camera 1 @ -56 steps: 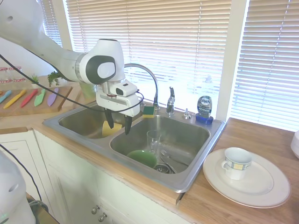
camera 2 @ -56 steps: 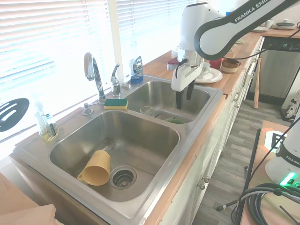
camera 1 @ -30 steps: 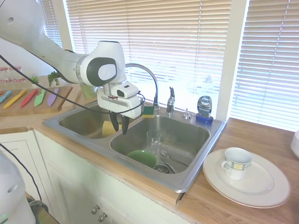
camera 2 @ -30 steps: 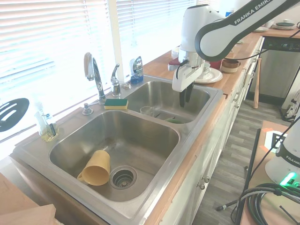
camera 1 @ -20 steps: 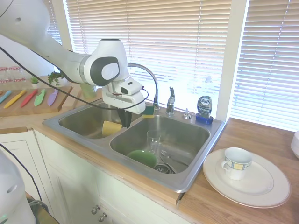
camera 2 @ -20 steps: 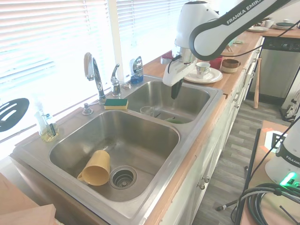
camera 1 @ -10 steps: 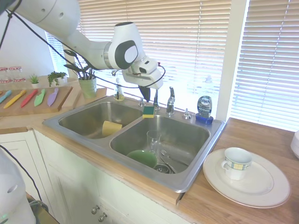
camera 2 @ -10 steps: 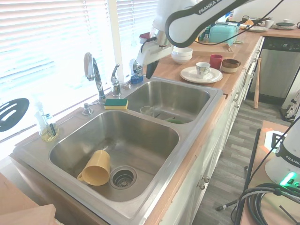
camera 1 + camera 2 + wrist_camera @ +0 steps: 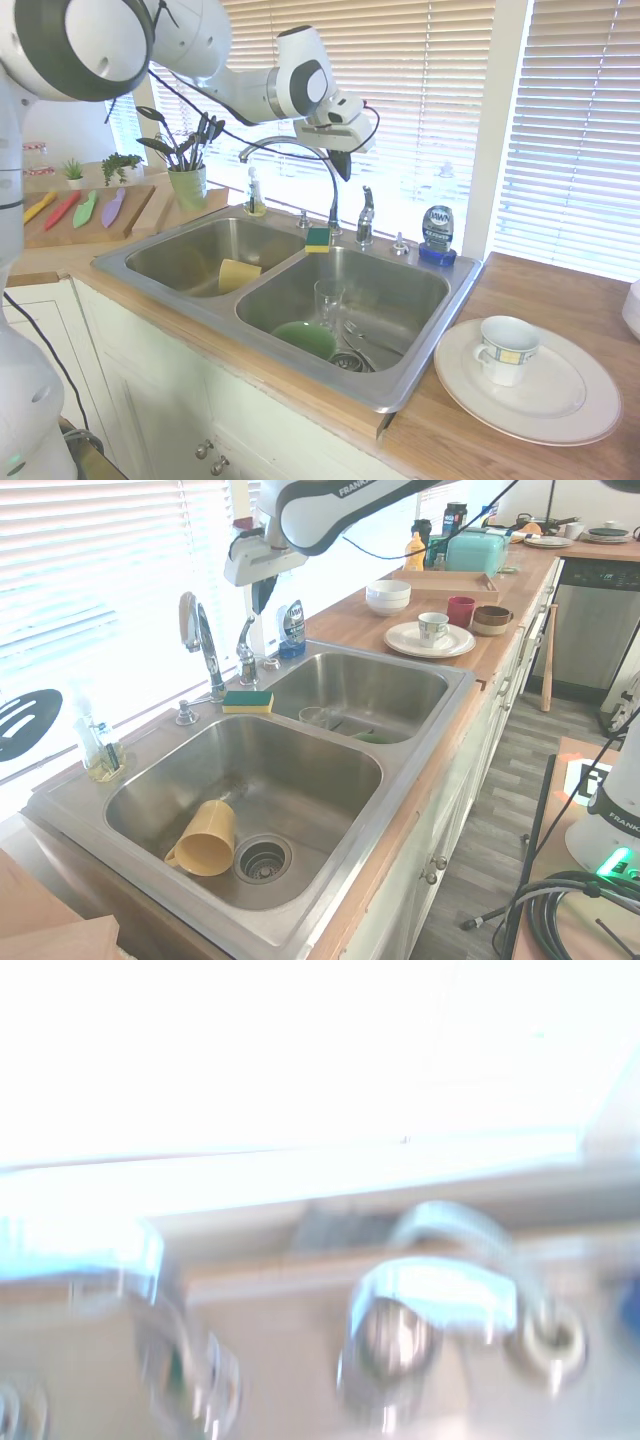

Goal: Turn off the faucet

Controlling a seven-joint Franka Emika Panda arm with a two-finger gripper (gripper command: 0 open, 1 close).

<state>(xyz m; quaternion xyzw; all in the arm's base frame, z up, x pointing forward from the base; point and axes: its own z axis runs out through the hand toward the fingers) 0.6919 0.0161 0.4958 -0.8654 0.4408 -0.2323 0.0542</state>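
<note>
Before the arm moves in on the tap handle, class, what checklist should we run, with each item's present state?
1. Claw above the lever handle, apart from it: ok.
2. Claw shut or open: shut, fingers look close together.
3. Water running from the spout: no.
4. Blue soap bottle beside the handle, out of the way: ok.
5. Sponge away from the lever: ok.
6. Wrist view sharp: not ok, blurred.

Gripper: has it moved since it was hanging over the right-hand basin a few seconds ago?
Yes. The gripper has risen out of the basin and swung back toward the window, now hanging above the faucet lever, not touching it.
</note>
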